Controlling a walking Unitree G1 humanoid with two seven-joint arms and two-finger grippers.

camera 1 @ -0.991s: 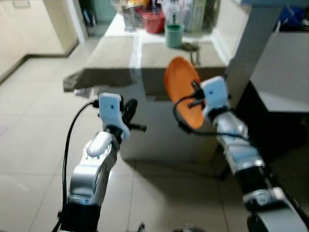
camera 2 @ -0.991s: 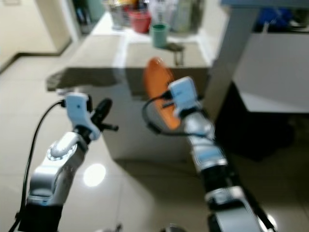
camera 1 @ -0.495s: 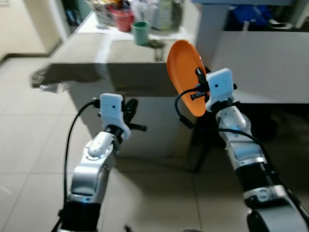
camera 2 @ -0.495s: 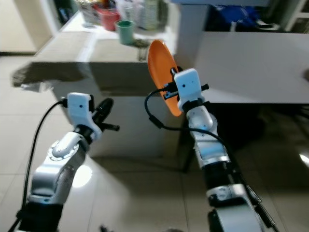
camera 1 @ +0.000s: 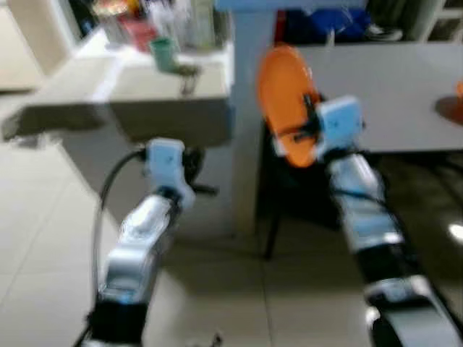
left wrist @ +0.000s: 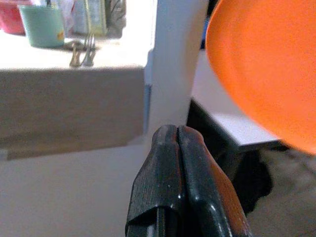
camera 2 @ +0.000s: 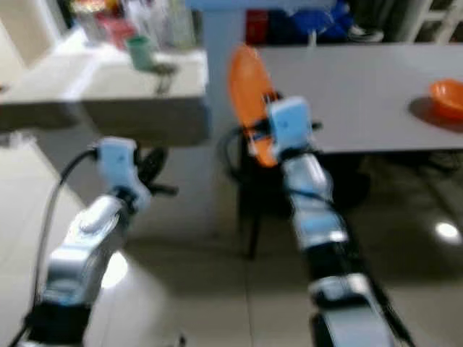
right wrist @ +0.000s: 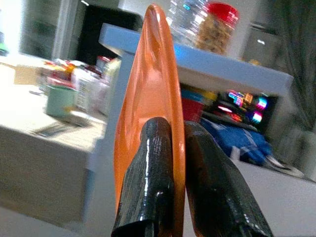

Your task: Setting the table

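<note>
— Right gripper (right wrist: 170, 148), what does it have?

— Its two black fingers (right wrist: 148, 163) are pressed together on the rim of an orange plate (camera 1: 286, 101). The plate stands on its edge, upright, with one finger on each face of it.

— Where is the plate compared with that gripper?

— It rises above the fingertips and a little toward the robot's left. Behind it is a white pillar (camera 1: 249, 87). Just beyond the gripper, to its right, is the grey table (camera 2: 362, 94). The plate is held in the air near the table's edge and does not touch it.

— Is something on the table?

— Yes, an orange bowl (camera 2: 447, 95) at the far right, well apart from the gripper.

— And the left gripper (left wrist: 177, 136)?

— Its fingers are pressed flat against each other, with nothing between them. It is held up in front of the robot, to the left of the pillar. The plate is near it, higher and to its right, not touching.

— What is beyond the left gripper?

— A pale counter (camera 1: 166, 83). On it stand a green cup (left wrist: 44, 24) and a fork (left wrist: 89, 49) just beside the cup. The head views are blurred, so the jars further back I cannot describe.
</note>
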